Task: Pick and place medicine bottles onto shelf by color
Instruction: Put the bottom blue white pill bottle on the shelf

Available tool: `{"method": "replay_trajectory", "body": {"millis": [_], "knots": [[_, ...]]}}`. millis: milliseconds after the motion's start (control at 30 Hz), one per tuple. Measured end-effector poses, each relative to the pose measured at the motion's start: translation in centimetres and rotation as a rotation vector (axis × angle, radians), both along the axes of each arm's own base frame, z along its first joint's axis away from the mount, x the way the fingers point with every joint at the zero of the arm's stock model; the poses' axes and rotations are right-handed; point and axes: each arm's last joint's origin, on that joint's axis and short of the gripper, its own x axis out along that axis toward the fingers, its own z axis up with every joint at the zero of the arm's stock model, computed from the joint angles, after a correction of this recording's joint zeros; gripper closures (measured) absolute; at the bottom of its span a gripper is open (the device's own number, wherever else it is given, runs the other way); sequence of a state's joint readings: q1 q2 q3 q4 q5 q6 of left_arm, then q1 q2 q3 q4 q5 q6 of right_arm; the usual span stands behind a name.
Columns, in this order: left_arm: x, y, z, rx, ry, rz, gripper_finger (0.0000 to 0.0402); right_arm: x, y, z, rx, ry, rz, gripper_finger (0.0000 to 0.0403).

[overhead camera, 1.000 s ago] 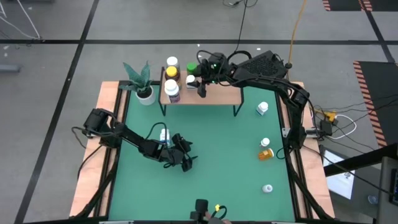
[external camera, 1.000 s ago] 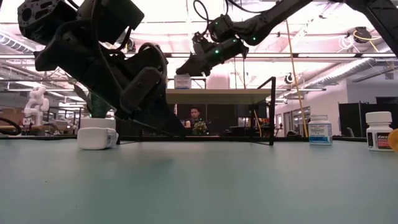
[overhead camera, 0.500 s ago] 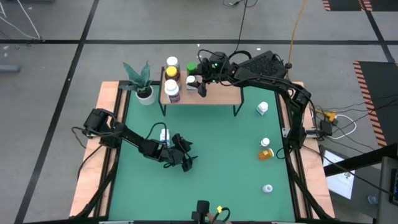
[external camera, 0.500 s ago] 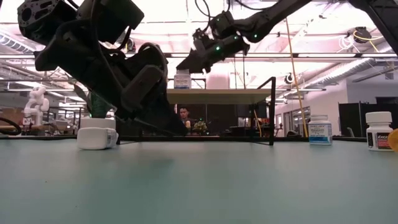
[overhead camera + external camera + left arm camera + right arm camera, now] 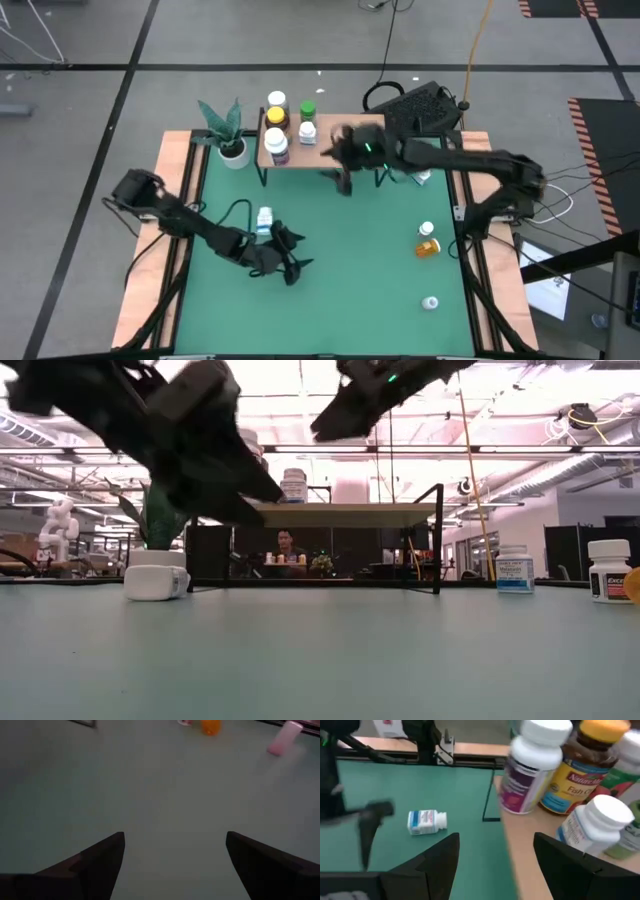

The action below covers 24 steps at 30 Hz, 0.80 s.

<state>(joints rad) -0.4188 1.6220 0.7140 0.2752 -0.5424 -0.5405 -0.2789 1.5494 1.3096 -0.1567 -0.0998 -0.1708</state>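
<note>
Wood shelf (image 5: 345, 150) at twelve o'clock already has five bottles bunched on its nine o'clock end: a white one with a purple label (image 5: 277, 148), an amber one with a yellow cap (image 5: 276, 112), a white-capped one behind it, a green one (image 5: 307, 108) and a small white one (image 5: 307, 132), so I'd call us roughly halfway. My right gripper (image 5: 345, 172) hangs just off the shelf's front edge, fingers apart and carrying nothing. My left gripper (image 5: 290, 268) is wide open and empty over the mat near seven o'clock, right beside a white bottle lying on its side (image 5: 264, 219); four more wait on the three o'clock side: a white bottle by the shelf leg (image 5: 422, 176), a white-capped one (image 5: 427, 230), an orange one (image 5: 429, 246) and a little white one (image 5: 430, 303).
</note>
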Motion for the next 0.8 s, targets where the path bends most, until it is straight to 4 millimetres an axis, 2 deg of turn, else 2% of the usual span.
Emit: {"method": "replay_trajectory", "body": {"millis": [133,267,400,500,633,800], "knots": [[-2.2,-0.2,1.5,-0.032,0.028,0.126,0.0051,-2.8,4.9,-1.1,-0.044,-0.062,-0.052,0.0152],[-4.2,0.6,1.3,-0.081,0.083,0.335,0.0051,-5.7,8.1,-3.8,0.065,-0.185,-0.043,0.0151],[-5.2,1.7,0.4,-0.143,0.136,0.511,0.0051,-7.9,10.1,-6.8,0.225,-0.316,-0.022,0.0151],[-5.6,2.4,-0.3,-0.173,0.205,0.587,0.0050,-9.2,11.2,-8.4,0.311,-0.379,0.006,0.0151],[-6.0,3.1,-0.6,-0.214,0.263,0.650,0.0050,-10.0,12.2,-9.1,0.346,-0.407,-0.002,0.0151],[-6.3,3.8,-0.7,-0.218,0.299,0.704,0.0050,-10.1,13.2,-8.7,0.360,-0.435,0.045,0.0151]]}}
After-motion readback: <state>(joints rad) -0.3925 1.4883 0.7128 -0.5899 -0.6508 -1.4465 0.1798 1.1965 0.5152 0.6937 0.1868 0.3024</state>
